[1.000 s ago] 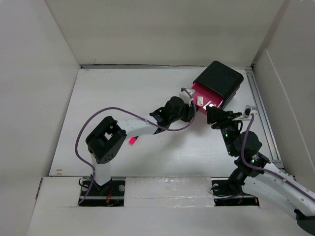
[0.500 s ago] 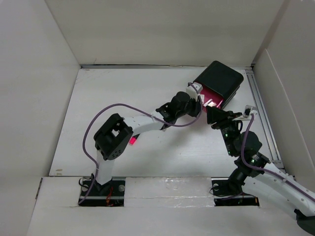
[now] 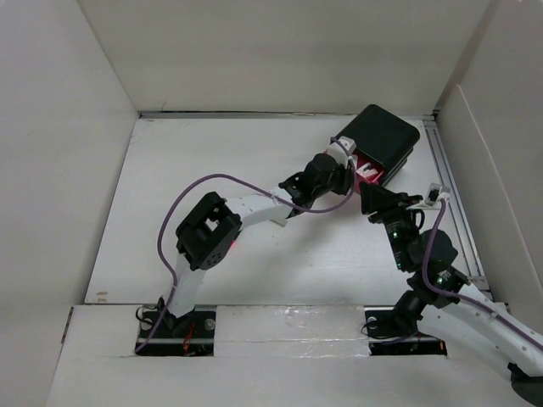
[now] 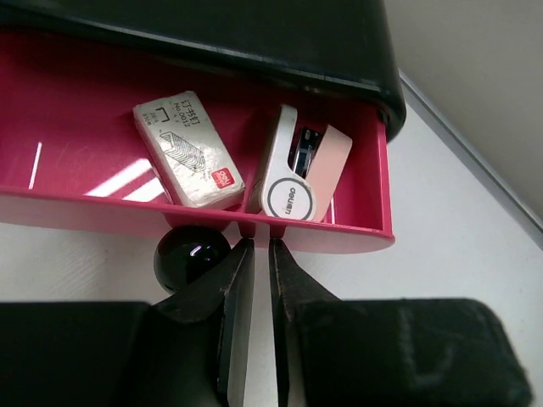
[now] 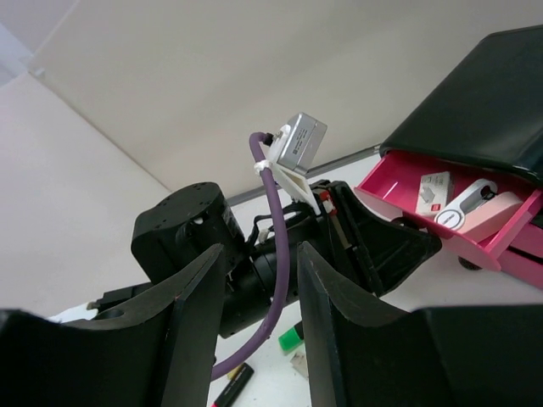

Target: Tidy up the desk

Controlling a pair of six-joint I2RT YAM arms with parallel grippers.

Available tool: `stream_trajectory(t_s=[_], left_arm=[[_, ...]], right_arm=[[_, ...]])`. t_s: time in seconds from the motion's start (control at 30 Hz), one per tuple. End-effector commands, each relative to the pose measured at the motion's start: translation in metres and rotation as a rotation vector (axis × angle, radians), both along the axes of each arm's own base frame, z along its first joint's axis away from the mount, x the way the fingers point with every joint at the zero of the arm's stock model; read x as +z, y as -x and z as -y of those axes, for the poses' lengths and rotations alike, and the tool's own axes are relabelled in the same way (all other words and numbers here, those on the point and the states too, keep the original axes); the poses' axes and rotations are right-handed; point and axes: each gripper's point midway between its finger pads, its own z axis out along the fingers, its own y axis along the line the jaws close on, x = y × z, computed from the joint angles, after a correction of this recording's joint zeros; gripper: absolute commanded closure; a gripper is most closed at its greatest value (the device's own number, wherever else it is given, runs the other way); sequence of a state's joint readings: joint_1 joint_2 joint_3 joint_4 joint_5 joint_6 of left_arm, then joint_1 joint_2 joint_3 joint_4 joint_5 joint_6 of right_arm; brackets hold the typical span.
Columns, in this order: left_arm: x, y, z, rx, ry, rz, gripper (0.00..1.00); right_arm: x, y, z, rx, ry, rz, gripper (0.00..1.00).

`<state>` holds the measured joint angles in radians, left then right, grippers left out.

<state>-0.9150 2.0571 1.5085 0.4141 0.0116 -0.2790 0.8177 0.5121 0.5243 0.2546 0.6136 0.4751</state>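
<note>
The left claw (image 4: 257, 248) is seen pressed together with nothing pinched, its tips right at the front wall of an open pink drawer (image 4: 356, 227). Whether they touch the wall cannot be told. Just left of the tips a black knob (image 4: 192, 254) is seen. Directly beyond them, inside the drawer, a staple box (image 4: 188, 151) and a stapler (image 4: 302, 168) are laid side by side. The right claw (image 5: 259, 254) is held spread and empty, with the left arm (image 5: 191, 229) just ahead of it. The white tabletop (image 3: 212, 161) is spread beneath both claws.
</note>
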Motion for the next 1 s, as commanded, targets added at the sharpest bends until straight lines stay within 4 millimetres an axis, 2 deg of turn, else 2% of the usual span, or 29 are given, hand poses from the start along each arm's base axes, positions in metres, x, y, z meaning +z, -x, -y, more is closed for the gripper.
stream_trajectory(t_s=[0.0, 0.1, 0.23, 0.27, 0.5, 0.63, 0.8, 0.97], left_arm=[[0.035, -0.026, 0.006, 0.09, 0.096, 0.056, 0.9], [0.039, -0.034, 0.009, 0.131, 0.127, 0.047, 0.88], [0.033, -0.044, 0.015, 0.166, 0.155, 0.037, 0.85], [0.039, -0.047, 0.017, 0.17, 0.17, 0.044, 0.85], [0.04, -0.057, 0.029, 0.183, 0.216, 0.047, 0.82], [0.04, -0.056, 0.037, 0.179, 0.229, 0.055, 0.77], [0.046, -0.047, 0.048, 0.147, 0.243, 0.062, 0.73], [0.055, -0.045, 0.048, 0.133, 0.243, 0.081, 0.63]], right_arm=[[0.021, 0.003, 0.007, -0.014, -0.048, 0.046, 0.55], [0.021, 0.003, 0.008, -0.015, -0.053, 0.046, 0.55], [0.023, 0.004, 0.009, -0.017, -0.06, 0.052, 0.55], [0.023, 0.004, 0.009, -0.017, -0.058, 0.051, 0.55], [0.023, 0.005, 0.01, -0.017, -0.058, 0.052, 0.55], [0.023, 0.005, 0.01, -0.017, -0.058, 0.053, 0.55], [0.023, 0.005, 0.01, -0.017, -0.057, 0.053, 0.55], [0.023, 0.005, 0.01, -0.017, -0.061, 0.053, 0.55]])
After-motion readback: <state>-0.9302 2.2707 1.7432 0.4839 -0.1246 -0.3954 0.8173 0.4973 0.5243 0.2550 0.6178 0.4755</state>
